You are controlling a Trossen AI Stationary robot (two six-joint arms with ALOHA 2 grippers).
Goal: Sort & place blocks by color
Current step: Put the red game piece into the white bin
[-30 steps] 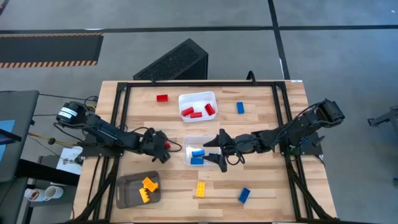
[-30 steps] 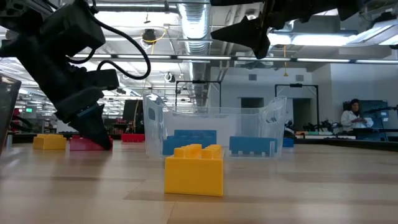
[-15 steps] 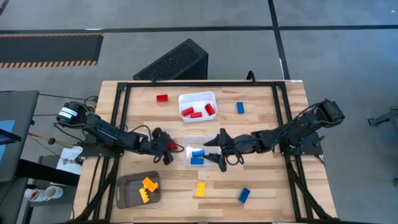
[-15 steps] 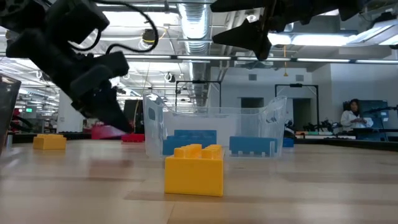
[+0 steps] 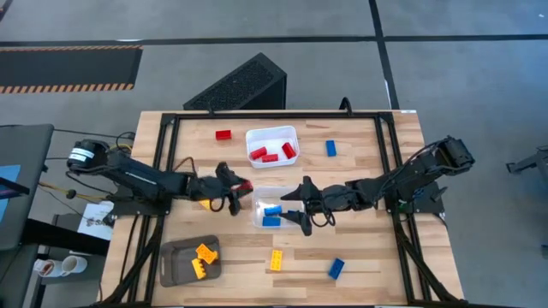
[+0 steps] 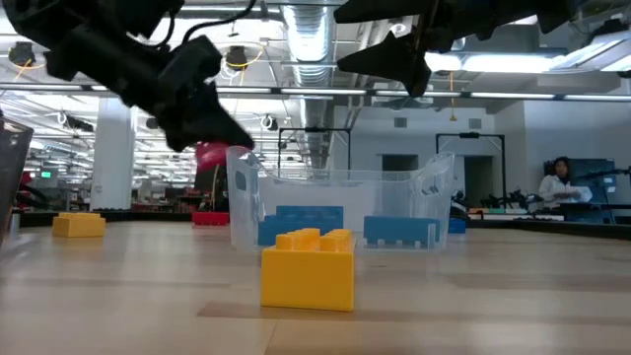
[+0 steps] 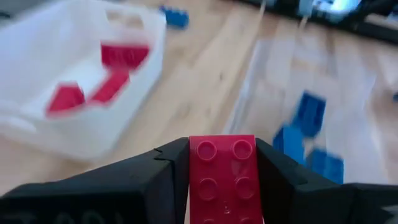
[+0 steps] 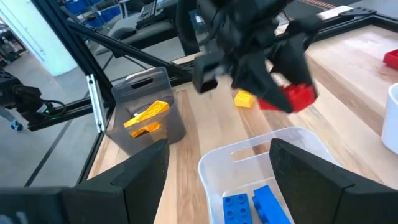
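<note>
The left gripper (image 5: 237, 190) pinches a red block (image 7: 225, 177) between its fingers, held off the table just beside the clear tray (image 5: 259, 196) of blue blocks (image 5: 272, 215) and short of the white tray (image 5: 271, 135) where other red blocks (image 5: 272, 153) lie. This looks like the carrying step of sorting the red one (the pick seems done). The next move likely calls for bringing it over the white tray and opening there, not over the clear one. The right gripper (image 5: 301, 206) hangs spread wide above the clear tray, holding nothing.
</note>
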